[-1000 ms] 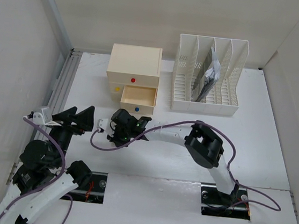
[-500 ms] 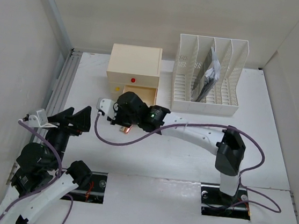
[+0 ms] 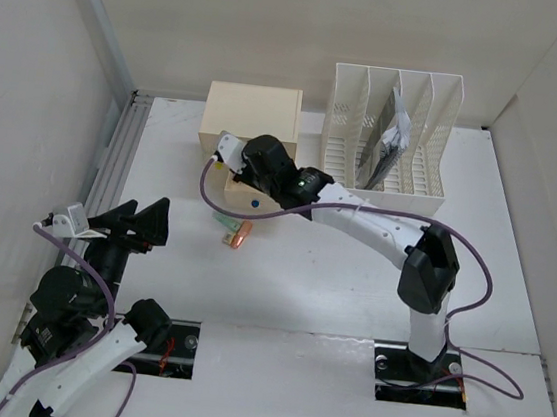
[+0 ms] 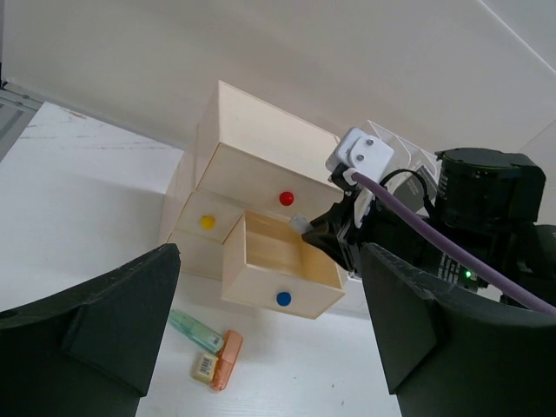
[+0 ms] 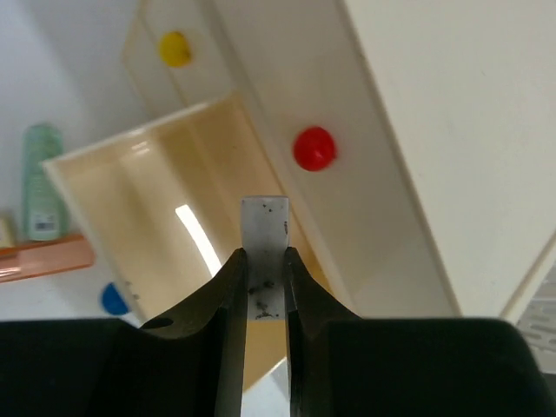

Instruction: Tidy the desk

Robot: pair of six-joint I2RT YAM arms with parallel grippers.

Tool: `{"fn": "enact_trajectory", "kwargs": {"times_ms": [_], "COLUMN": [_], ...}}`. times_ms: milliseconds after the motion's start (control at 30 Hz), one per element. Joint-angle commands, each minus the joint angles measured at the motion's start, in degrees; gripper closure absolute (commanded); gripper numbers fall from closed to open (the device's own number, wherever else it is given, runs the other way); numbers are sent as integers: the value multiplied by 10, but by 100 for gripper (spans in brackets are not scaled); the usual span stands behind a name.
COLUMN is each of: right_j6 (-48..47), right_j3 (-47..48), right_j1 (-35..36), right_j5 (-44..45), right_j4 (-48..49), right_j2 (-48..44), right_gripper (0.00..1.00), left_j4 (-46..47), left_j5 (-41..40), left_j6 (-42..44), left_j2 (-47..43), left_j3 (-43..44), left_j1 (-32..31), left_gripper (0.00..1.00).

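**Top external view.** The right arm (image 3: 377, 230) reaches from its base far across the desk (image 3: 350, 287) to the drawer box (image 3: 252, 117). Its elbow is raised and its wrist is turned down at the front of the box. The right gripper (image 3: 239, 170) hangs over the open drawer (image 3: 259, 198), the lowest of the box, with the desk below it and not touched. How its jaws stand cannot be told from here. The left arm (image 3: 76, 306) is folded to the near left of the box, well apart from it. The left gripper (image 3: 142, 217) is spread wide and empty above the desk. A green tube (image 3: 225, 221) and an orange item (image 3: 240, 234) lie on the desk just in front of the open drawer. A file rack (image 3: 393, 131) stands to the right of the box.

**Left wrist view.** The left fingers (image 4: 95, 321) frame the drawer box from either side, wide apart, with nothing between them. The right gripper sits at the right rim of the open drawer.

**Right wrist view.** The right fingers (image 5: 228, 295) are drawn almost together and pinch a small pale block (image 5: 265, 230) over the inside of the open drawer. The red knob (image 5: 314, 148) lies just beyond the block, the yellow knob (image 5: 175, 48) farther along the box front, and the blue knob (image 5: 113, 300) on the front of the open drawer. The desk shows to the left of the box.
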Motion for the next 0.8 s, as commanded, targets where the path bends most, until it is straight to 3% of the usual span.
{"fn": "enact_trajectory", "kwargs": {"times_ms": [0, 67, 200, 333, 533, 600, 667, 767], "right_j6": [-3, -3, -3, -3, -3, -39, -71, -133], "right_j3": [29, 35, 41, 36, 13, 13, 7, 7], "right_j1": [-12, -19, -19, -19, -19, -19, -19, -13], "right_j5": [30, 17, -15, -47, -130, -199, -321, -428], "right_j4": [33, 22, 10, -2, -2, -33, -62, -119], "right_j2": [6, 20, 20, 5, -45, -52, -52, -28], "right_gripper": [100, 98, 63, 56, 56, 62, 77, 85], "left_j4": [12, 12, 12, 12, 12, 12, 12, 12], "left_j5": [-5, -5, -5, -5, -5, -5, -5, -5], "left_j6": [0, 0, 0, 0, 0, 0, 0, 0], "left_j2": [-2, -2, -2, 3, 3, 3, 3, 3], "left_j3": [-1, -1, -1, -1, -1, -1, -1, -1], "left_j1": [1, 1, 1, 1, 1, 1, 1, 1], "left_gripper": [18, 18, 18, 18, 18, 18, 18, 18]}}
